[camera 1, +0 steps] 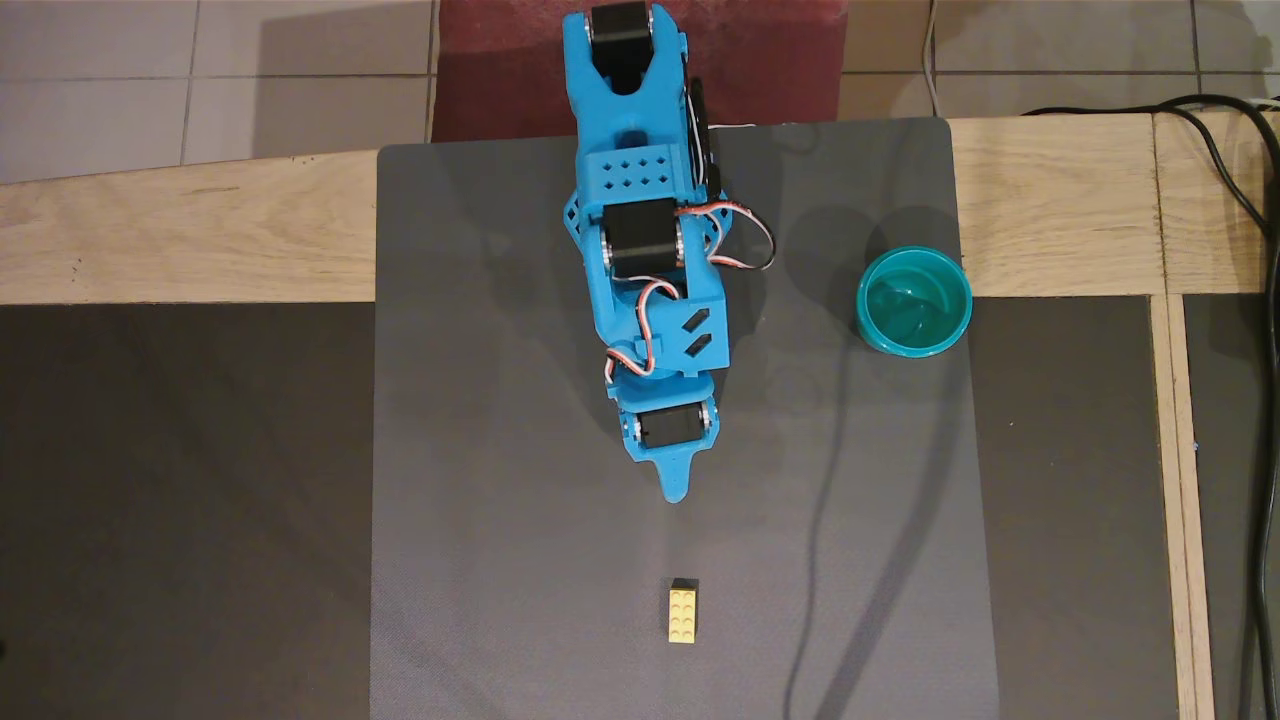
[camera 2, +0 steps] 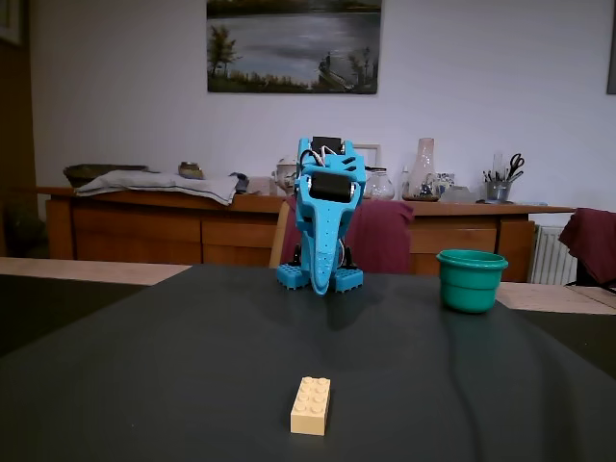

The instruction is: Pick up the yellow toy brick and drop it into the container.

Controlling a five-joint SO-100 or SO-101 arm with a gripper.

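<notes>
The yellow toy brick [camera 1: 683, 612] lies flat, studs up, near the front edge of the grey mat; in the fixed view the brick [camera 2: 311, 405] is low and centre. The container [camera 1: 863, 318], a teal cup, stands upright at the mat's right edge and appears at mid-right as cup [camera 2: 471, 289] in the fixed view. My blue arm is folded over the mat's middle. Its gripper [camera 1: 677, 488] points down toward the mat, shut and holding nothing, about a hand's width behind the brick. The fixed view shows the gripper [camera 2: 320, 286] well beyond the brick.
The grey mat [camera 1: 480, 420] lies on a table with a wooden frame [camera 1: 180, 240]. Black cables [camera 1: 1262, 330] run down the far right side. A sideboard [camera 2: 144, 226] with clutter stands behind the table in the fixed view.
</notes>
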